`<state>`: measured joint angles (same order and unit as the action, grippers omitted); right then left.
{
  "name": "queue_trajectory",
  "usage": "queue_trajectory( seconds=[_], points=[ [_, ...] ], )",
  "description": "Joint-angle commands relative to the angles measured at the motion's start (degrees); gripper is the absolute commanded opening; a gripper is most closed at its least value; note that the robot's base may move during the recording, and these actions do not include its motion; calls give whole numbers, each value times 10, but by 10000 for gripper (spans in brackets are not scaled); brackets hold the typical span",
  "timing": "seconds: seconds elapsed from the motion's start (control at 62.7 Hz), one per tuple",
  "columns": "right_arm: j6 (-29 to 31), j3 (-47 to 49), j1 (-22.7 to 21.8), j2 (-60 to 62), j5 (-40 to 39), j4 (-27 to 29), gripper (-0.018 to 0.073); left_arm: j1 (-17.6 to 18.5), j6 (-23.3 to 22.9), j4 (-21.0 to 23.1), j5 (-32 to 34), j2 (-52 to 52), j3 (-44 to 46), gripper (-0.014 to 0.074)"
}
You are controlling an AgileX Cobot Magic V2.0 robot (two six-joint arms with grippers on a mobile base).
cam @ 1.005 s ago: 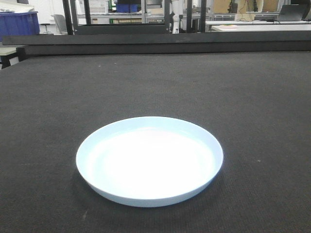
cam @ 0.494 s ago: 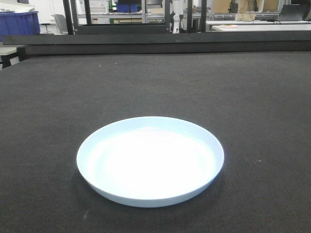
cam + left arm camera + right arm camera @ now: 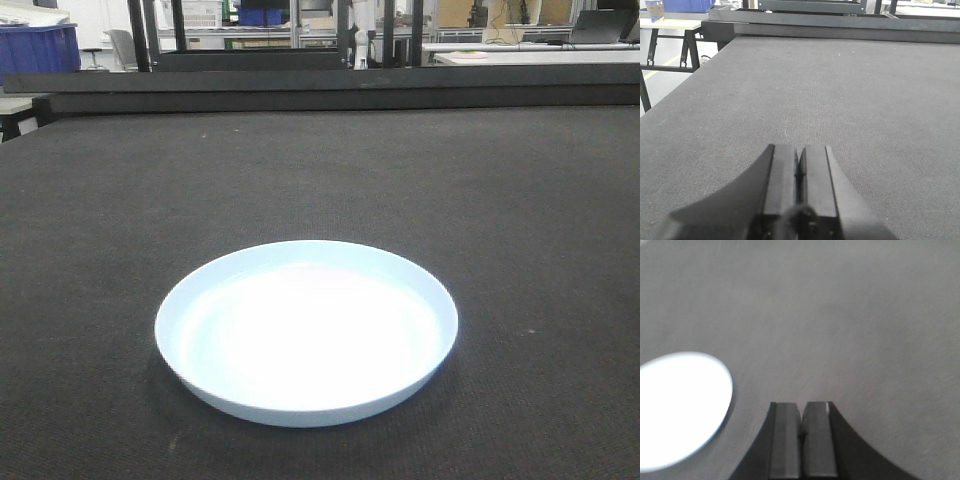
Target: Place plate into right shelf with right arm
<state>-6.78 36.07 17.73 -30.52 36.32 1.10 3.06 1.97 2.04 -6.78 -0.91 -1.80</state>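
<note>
The white plate [image 3: 306, 332] with a pale blue rim lies flat on the dark mat in the front view, near the front. It also shows in the right wrist view [image 3: 677, 407] at the lower left. My right gripper [image 3: 802, 407] is shut and empty, above the mat to the right of the plate, apart from it. My left gripper [image 3: 800, 150] is shut and empty over bare mat. Neither arm shows in the front view. The right shelf is out of view.
The dark mat table [image 3: 500, 200] ends at a black raised rail [image 3: 320, 90] at the back. Beyond it stand metal racks and a blue bin [image 3: 40, 48]. The table's left edge [image 3: 670, 110] shows in the left wrist view, with trestle legs beyond.
The plate lies where it did. Only my right gripper has moved, higher up and out of the front view.
</note>
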Motion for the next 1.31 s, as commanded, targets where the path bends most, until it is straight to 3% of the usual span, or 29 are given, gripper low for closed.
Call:
queue_trajectory(
  seconds=[0.0, 0.207, 0.431, 0.494, 0.654, 1.292],
  points=[
    [25, 63, 46, -84, 23, -4, 56, 0, -2, 4, 49, -4, -6, -47],
    [31, 139, 157, -279, 39, -11, 57, 0, -2, 4, 49, -4, -6, -47],
    [-20, 179, 165, -410, 1, -17, 69, 0, -2, 4, 49, -4, -6, -47],
    [-21, 183, 165, -432, -11, -11, 161, 0, -2, 4, 49, -4, -6, -47],
    [-21, 187, 165, -468, -28, 14, 654, 0, -2, 4, 49, -4, -6, -47],
    [-21, 187, 165, -566, -91, 31, 623, 0, -2, 4, 49, -4, -6, -47]
  ],
)
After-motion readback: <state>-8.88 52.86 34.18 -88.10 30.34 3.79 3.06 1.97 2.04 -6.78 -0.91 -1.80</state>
